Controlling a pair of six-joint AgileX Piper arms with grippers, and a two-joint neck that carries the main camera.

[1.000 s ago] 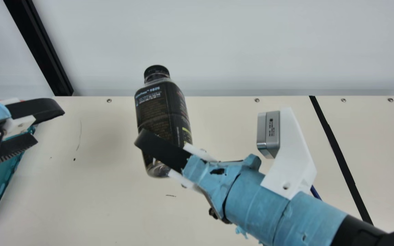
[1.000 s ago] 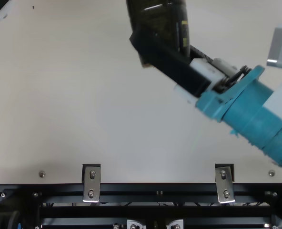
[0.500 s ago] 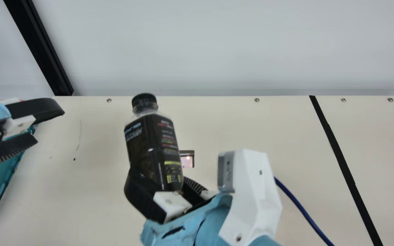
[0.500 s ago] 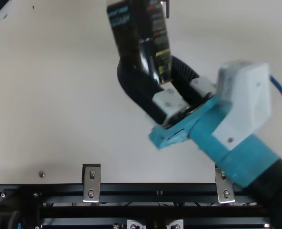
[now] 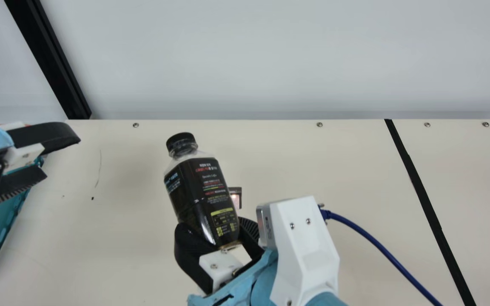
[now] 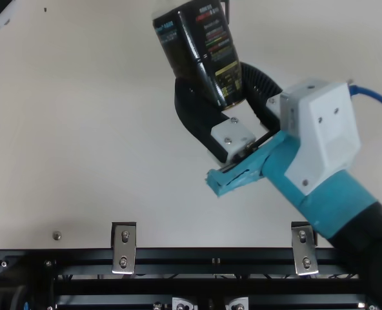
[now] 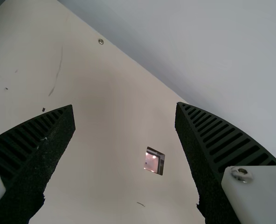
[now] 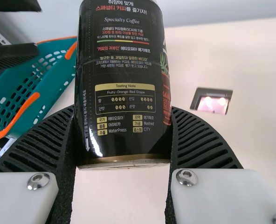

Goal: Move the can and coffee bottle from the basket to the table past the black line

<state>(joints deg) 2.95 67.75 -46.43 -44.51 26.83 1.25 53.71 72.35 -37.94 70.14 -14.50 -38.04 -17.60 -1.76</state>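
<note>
Coffee bottle (image 5: 202,199) tilted, top toward eleven o'clock, clenched in my right gripper (image 5: 212,227), at seven o'clock from main view's centre. Black line (image 5: 428,204) at its three o'clock. My left gripper (image 5: 62,157): nine o'clock, jaws spread.

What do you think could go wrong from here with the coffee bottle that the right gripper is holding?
The right gripper holds the coffee bottle near its base, so the taller upper part might swing or slip. The bottle is tilted; set down like that past the black line, it could topple. The blue cable might snag.
</note>
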